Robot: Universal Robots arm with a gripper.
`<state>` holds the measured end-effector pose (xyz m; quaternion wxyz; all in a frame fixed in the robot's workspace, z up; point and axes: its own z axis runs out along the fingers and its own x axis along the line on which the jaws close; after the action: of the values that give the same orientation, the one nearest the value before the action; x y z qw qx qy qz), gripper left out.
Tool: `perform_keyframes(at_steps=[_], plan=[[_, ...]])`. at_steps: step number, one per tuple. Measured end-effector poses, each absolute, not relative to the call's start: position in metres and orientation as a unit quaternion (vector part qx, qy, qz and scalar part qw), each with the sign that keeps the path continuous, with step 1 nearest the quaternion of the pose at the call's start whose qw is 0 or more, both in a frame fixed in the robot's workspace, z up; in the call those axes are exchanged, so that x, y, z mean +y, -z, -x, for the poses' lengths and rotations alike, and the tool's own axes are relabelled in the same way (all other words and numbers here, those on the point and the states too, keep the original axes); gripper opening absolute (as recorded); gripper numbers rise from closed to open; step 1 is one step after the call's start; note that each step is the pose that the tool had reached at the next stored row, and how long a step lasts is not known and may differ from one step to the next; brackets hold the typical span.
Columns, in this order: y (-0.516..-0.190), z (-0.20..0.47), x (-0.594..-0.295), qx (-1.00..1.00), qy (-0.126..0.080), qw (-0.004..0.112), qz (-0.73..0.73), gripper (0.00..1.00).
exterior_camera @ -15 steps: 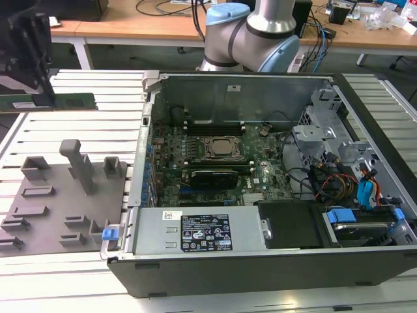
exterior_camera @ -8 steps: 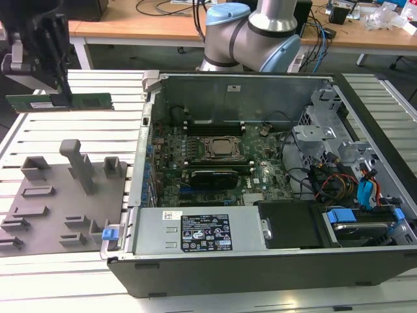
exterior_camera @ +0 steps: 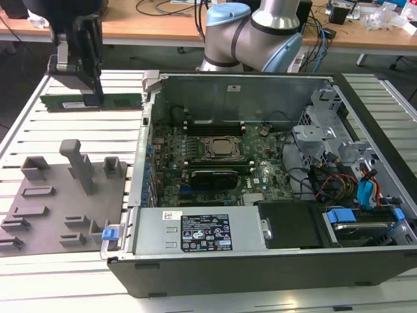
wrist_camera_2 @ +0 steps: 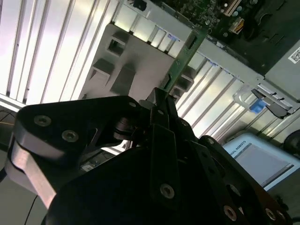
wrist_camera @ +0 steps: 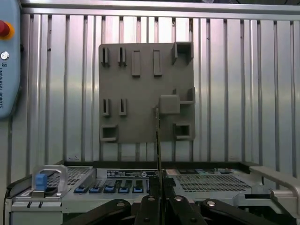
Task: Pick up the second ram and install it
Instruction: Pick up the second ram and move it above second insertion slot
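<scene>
Gripper [exterior_camera: 93,91] is at the exterior view's upper left, over the slatted table [exterior_camera: 39,124]. It sits outside the open computer case [exterior_camera: 260,274].

Jaws are clenched on the second ram [exterior_camera: 124,100], gripping it near mid-length. The green stick is level, long edge horizontal, with both ends sticking out past the jaws. It is beyond the grey fixture plate [exterior_camera: 58,195] and just beside the case's far left corner, but not inside the case. The lower edge is well clear of the table.

In the second wrist view, the stick [wrist_camera_2: 185,58] runs straight out from the black gripper [wrist_camera_2: 161,98], across the fixture plate [wrist_camera_2: 136,56] and towards the case edge.

In the first wrist view, the stick [wrist_camera: 158,140] is edge-on, a thin dark line rising from the gripper [wrist_camera: 159,192] over the fixture plate [wrist_camera: 140,84]. A teach pendant [wrist_camera: 8,61] lies at the side of the table, and a blue latch [wrist_camera: 41,180] sits on the case rim.

Inside the case, the motherboard [exterior_camera: 267,173] lies flat with the CPU socket [exterior_camera: 220,149] near its middle. Black memory slots [exterior_camera: 212,124] run along the socket's far side. I cannot tell whether a slot is already filled. The grey power supply [exterior_camera: 202,231] lies along the near wall. The arm's base [exterior_camera: 260,32] stands behind the case.
</scene>
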<state>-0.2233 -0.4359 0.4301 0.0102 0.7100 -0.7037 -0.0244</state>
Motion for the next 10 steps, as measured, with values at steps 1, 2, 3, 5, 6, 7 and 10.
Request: perform_keyframes(at_steps=[1, 2, 3, 5, 6, 7, 10], plan=[[-0.43, 0.216, -0.436, -0.704, 0.025, 0.01, -0.71, 0.14], [-0.43, 0.213, -0.436, -0.704, 0.025, 0.01, -0.71, 0.14], [-0.43, 0.21, -0.436, -0.704, 0.025, 0.01, -0.71, 0.14], [-0.43, 0.202, -0.436, -0.704, 0.025, 0.011, -0.71, 0.14], [-0.43, 0.199, -0.436, -0.704, 0.025, 0.011, -0.71, 0.14], [-0.43, 0.195, -0.436, -0.704, 0.025, 0.011, -0.71, 0.14], [-0.43, 0.181, -0.434, -0.704, 0.025, 0.011, -0.71, 0.14]])
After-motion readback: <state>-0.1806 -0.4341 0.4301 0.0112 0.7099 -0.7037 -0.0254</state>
